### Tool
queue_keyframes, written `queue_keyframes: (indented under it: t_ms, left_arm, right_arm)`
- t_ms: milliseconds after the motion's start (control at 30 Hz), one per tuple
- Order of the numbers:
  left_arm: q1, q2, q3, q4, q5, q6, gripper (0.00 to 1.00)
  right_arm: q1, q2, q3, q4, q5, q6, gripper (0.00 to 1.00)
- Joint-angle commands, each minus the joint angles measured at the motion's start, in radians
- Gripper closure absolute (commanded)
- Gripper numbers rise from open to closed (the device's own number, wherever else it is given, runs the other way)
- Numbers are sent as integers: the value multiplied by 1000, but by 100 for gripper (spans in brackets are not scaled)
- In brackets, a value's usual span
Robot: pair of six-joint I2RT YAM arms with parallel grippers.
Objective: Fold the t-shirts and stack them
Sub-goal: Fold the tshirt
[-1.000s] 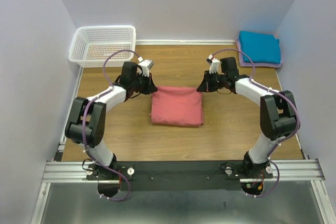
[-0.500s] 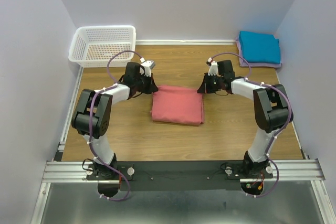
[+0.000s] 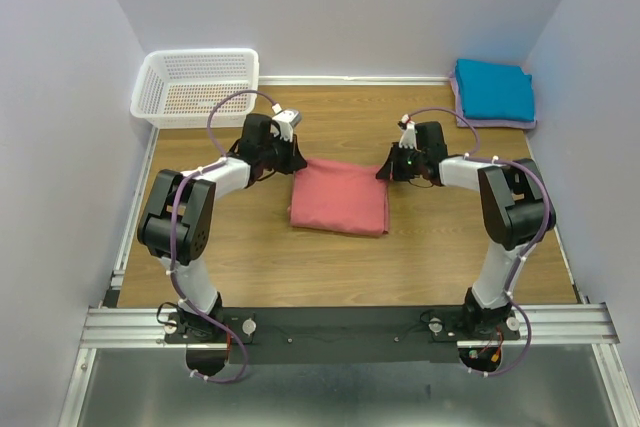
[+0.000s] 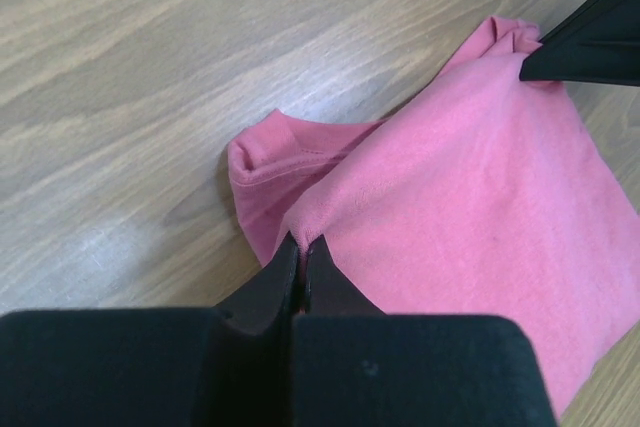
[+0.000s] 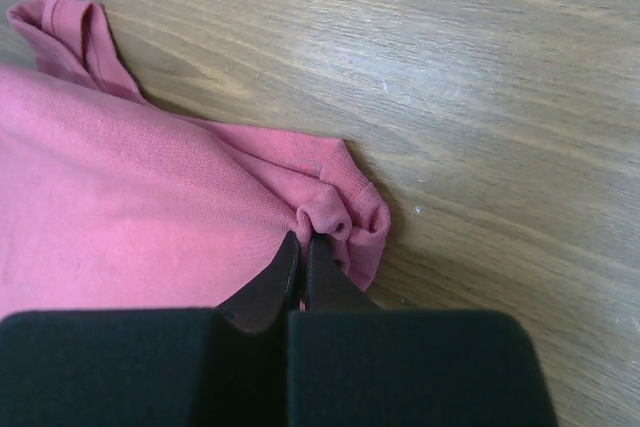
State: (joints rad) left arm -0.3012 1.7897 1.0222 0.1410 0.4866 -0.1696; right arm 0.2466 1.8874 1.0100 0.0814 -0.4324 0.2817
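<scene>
A folded salmon-pink t-shirt [image 3: 340,198] lies in the middle of the wooden table. My left gripper [image 3: 293,161] is shut on its far left corner, the cloth [image 4: 470,177] pinched between the closed fingertips [image 4: 303,244]. My right gripper [image 3: 386,169] is shut on the far right corner, where the pink cloth [image 5: 120,207] bunches at the tips [image 5: 303,240]. A folded teal-blue t-shirt [image 3: 494,88] rests on a pale lavender one [image 3: 497,123] at the back right corner.
A white lattice basket [image 3: 196,86] stands at the back left against the wall. Walls close in the table on three sides. Bare wood [image 3: 330,267] lies between the pink shirt and the arm bases.
My right gripper has come down toward the table and my left has moved only slightly, and the pink shirt's far edge has shifted slightly with them.
</scene>
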Motion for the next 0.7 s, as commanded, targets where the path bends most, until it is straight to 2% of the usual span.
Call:
queue_keyframes:
  t_ms: [0,133,400,533,633,667]
  left_arm:
    - [-7,-21,33,32,17,24,100]
    - [-12,-10,44,39,1,24,100]
    - [-12,128,93,23,-43,-13,100]
    - [-10,158,110,-1,-104,-36,100]
    - [-10,172,124,-11,-120,-47,95]
    - [-10,177,133,-14,-118,-48,90]
  right_arm:
    - [-15,72,-57,-42,67,14,99]
    - [-18,72,-82,-43,57,20,99]
    - [-20,67,-102,-42,64,28,99]
    - [-27,35,-119,-40,80,34,99]
    - [-29,24,-114,-42,80,40,99]
    - [-30,22,-113,-42,80,43,99]
